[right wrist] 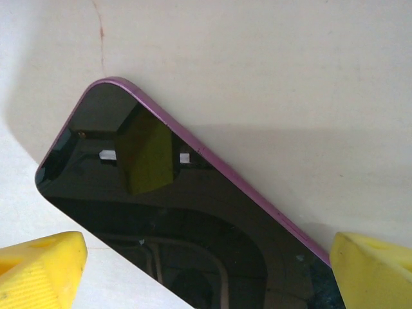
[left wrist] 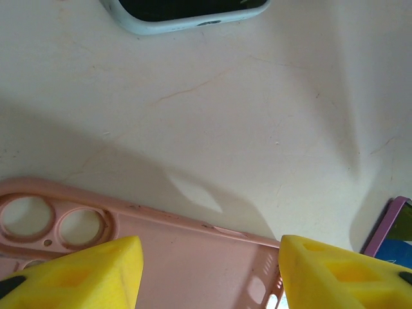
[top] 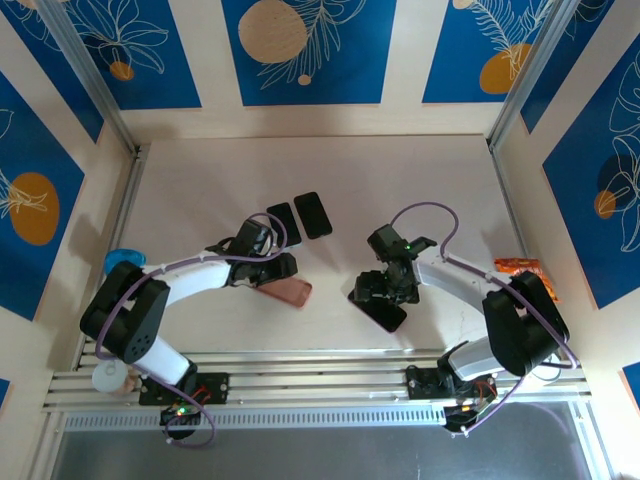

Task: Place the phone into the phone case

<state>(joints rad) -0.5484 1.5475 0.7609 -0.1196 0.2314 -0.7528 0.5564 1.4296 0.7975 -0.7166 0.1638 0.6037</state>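
The right gripper (right wrist: 206,267) hangs over the purple-edged phone (right wrist: 193,219) with its jaws spread wide and nothing held. The phone lies flat on the table, between and just below the yellow fingers (right wrist: 38,267). Lying flat, it offers little edge to pinch, so I judge the fingers may slip off the smooth glass or push it away instead of lifting it.

The left gripper (left wrist: 209,267) is also spread and empty, straddling the pink case (left wrist: 193,254) directly beneath it. The case looks thin and soft, so a squeeze could bow it, or a tilted phone could catch on its rim. A spare dark phone (top: 284,222) and a second spare (top: 313,214) lie just beyond the left gripper and could be mistaken for the right one.

The walls (top: 310,50), pale with blue leaf panels, close in on three sides. The table (top: 200,190) is pale, smooth and faintly scuffed. An orange packet (top: 520,266) lies well out past the right gripper.
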